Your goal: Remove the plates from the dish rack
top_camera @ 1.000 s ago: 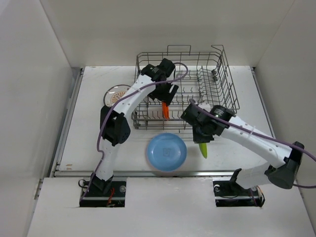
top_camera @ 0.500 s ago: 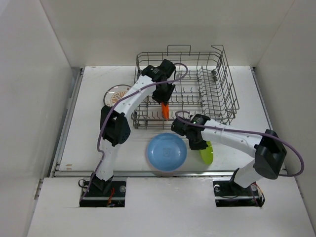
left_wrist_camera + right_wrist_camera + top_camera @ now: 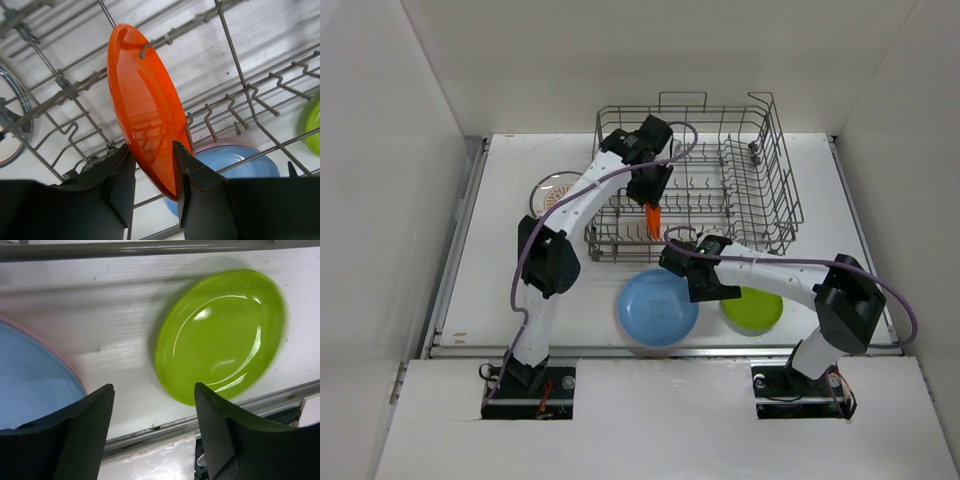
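My left end effector is pinched narrow across the orange plate, 1 finger on each face, at the rim nearest me. The plate stands on edge between tines of the dish rack, and its faces run along my fingers, so I judge the way out is straight up in the plate's own plane. My right end effector is spread wide and empty over the table, between the blue plate and the lime green plate, both flat outside the rack.

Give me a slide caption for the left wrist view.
Left pincer grips the upright orange plate standing in the dish rack.
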Robot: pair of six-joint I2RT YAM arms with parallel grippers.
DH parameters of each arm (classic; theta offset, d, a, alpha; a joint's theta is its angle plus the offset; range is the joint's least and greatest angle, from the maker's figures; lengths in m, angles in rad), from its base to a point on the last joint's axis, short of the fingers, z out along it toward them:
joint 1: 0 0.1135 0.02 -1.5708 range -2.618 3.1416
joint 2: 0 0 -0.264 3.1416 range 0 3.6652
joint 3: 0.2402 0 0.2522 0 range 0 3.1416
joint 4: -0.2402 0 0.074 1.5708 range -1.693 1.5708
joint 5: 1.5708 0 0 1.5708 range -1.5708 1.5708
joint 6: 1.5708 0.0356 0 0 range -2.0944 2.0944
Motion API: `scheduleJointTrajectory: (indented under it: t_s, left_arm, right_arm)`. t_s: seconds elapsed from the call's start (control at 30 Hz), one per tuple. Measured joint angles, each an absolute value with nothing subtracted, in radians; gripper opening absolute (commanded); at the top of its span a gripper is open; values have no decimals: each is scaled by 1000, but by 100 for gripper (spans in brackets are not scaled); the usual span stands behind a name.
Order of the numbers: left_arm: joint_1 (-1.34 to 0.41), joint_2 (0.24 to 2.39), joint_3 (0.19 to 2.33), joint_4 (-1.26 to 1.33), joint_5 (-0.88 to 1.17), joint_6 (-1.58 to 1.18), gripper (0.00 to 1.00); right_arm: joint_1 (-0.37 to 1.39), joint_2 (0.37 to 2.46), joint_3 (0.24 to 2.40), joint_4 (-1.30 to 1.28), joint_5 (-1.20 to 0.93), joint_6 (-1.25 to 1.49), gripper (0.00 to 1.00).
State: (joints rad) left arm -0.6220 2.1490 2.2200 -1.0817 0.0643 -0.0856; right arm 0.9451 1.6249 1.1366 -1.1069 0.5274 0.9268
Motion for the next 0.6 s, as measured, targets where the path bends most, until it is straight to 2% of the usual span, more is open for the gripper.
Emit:
scheduleJointTrajectory:
  t_s: [0.2,0.43,0.6]
  left_arm:
    - [-613,2092,2220,-1059,43,-90,0]
    - [-586,1993,2220,-1040,60,-75,0]
    - [-573,1972,2220,-1017,113,-70,0]
  right_arm:
    - [1007,1536,1137,-1106,513,904,78]
    - [1064,1244,1211,-1057,492,833,78]
    - [1062,1149,1240,-981,489,761,78]
